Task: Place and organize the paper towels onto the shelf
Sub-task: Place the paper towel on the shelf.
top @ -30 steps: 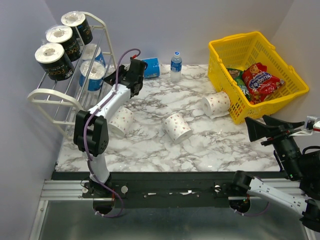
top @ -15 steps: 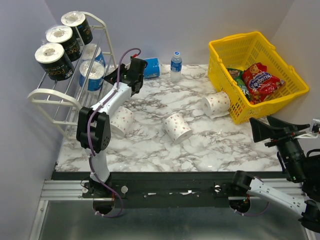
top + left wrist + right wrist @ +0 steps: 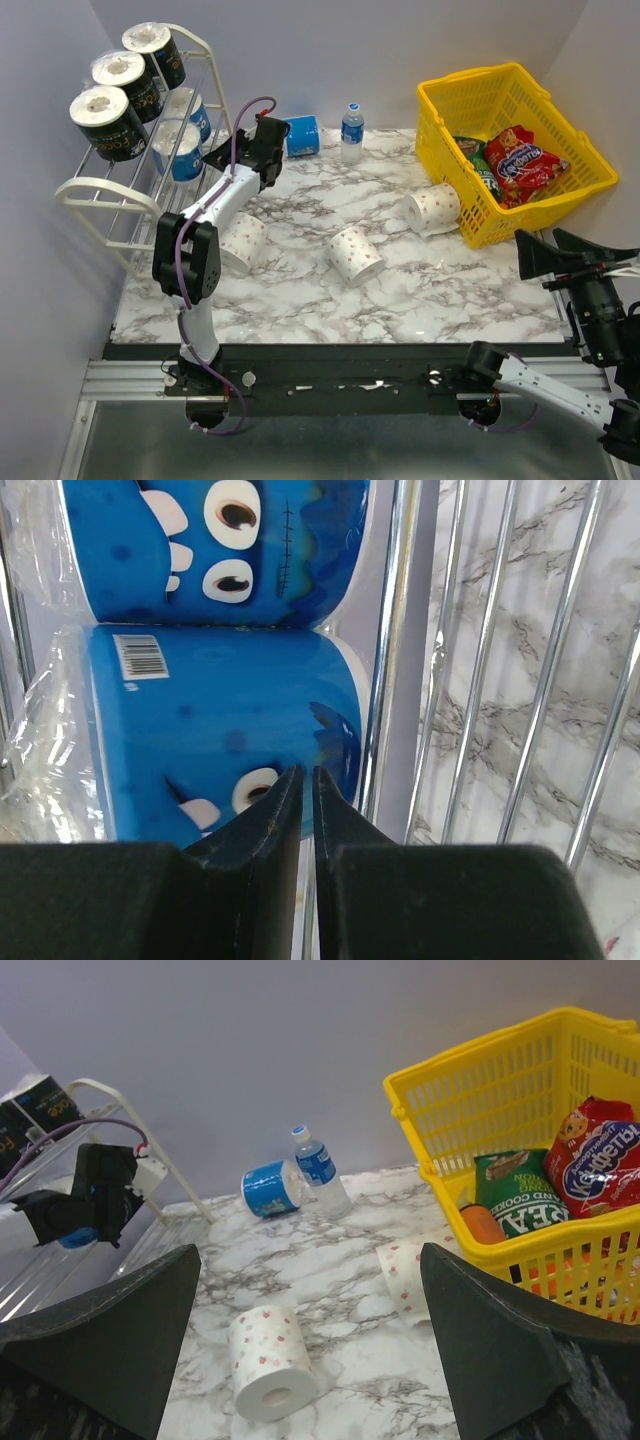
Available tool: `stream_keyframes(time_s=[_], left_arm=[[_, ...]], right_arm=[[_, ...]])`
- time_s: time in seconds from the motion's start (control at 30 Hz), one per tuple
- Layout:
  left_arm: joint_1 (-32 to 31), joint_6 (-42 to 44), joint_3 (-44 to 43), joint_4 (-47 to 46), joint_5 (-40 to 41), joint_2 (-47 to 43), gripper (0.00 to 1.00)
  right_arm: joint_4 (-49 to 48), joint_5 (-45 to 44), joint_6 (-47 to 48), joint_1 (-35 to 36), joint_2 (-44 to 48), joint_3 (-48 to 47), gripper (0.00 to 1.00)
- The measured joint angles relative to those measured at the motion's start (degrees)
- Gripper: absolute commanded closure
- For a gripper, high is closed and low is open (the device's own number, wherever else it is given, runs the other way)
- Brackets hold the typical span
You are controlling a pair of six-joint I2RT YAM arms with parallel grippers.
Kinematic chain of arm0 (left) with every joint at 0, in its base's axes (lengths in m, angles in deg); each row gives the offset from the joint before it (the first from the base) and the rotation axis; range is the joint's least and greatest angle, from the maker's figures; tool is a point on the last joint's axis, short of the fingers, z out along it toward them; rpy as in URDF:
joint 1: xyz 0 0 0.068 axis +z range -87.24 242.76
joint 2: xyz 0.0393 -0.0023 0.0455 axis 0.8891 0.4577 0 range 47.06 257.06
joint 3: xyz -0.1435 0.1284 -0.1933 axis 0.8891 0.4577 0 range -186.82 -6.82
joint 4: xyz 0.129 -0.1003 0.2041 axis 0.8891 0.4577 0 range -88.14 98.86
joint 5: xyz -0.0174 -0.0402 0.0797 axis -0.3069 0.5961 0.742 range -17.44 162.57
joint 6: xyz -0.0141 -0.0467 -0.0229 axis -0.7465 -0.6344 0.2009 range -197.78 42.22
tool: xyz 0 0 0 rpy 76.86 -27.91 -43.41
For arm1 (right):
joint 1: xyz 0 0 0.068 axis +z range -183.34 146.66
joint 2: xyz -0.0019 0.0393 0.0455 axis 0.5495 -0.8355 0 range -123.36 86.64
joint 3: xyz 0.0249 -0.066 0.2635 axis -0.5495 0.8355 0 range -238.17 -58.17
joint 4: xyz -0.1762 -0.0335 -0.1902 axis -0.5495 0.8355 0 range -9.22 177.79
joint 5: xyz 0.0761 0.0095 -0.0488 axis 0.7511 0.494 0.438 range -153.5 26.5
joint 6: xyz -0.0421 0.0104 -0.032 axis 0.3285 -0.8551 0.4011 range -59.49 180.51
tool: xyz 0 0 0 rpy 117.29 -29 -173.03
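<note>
Pointing into the shelf (image 3: pixel 100 190) of thin shiny metal bars and white looped end frames, my left pincer (image 3: pixel 305 775), on an outstretched arm, is pressed together and empty. Its tips are just before a glossy blue cartoon-faced paper towel roll (image 3: pixel 220 730) on the middle tier. White dotted rolls (image 3: pixel 355 255) lie on the marbled table (image 3: pixel 440 290); my right pincer (image 3: pixel 560 250) is spread wide.

A yellow basket (image 3: pixel 470 80) holding snack bags (image 3: pixel 525 160) sits far right on the marble table (image 3: pixel 400 290); a water bottle (image 3: pixel 351 133) stands upright at the far centre.
</note>
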Motion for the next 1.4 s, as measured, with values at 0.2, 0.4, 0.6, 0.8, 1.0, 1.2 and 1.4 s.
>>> stream_keyframes(time_s=[0.2,0.4,0.6,0.8,1.0,1.2,1.4], left_arm=[[0.9,0.0,0.2,-0.1,0.0,0.0,0.81],[0.9,0.0,0.2,-0.2,0.0,0.0,0.81],[1.0,-0.2,0.2,0.2,0.5,0.0,0.81],[1.0,-0.5,0.2,0.9,1.2,0.0,0.83],[1.0,-1.4,0.2,2.9,2.3,0.0,0.79],[1.0,-1.7,0.2,3.2,3.1,-0.8,0.79],[1.0,-1.8,0.3,3.2,3.3,-1.1,0.75]], right_arm=[[-0.1,-0.1,-0.1,0.0,-1.8,-0.2,0.0],[-0.1,-0.1,-0.1,0.0,-2.1,-0.2,0.0],[-0.1,-0.1,-0.1,0.0,-1.9,-0.2,0.0],[0.3,-0.1,-0.5,0.0,-0.9,-0.2,0.0],[1.6,-0.1,-1.5,0.0,0.2,-0.2,0.0],[2.7,-0.1,-2.0,0.0,0.7,-0.3,0.0],[3.5,-0.1,-2.7,0.0,0.7,-0.3,0.0]])
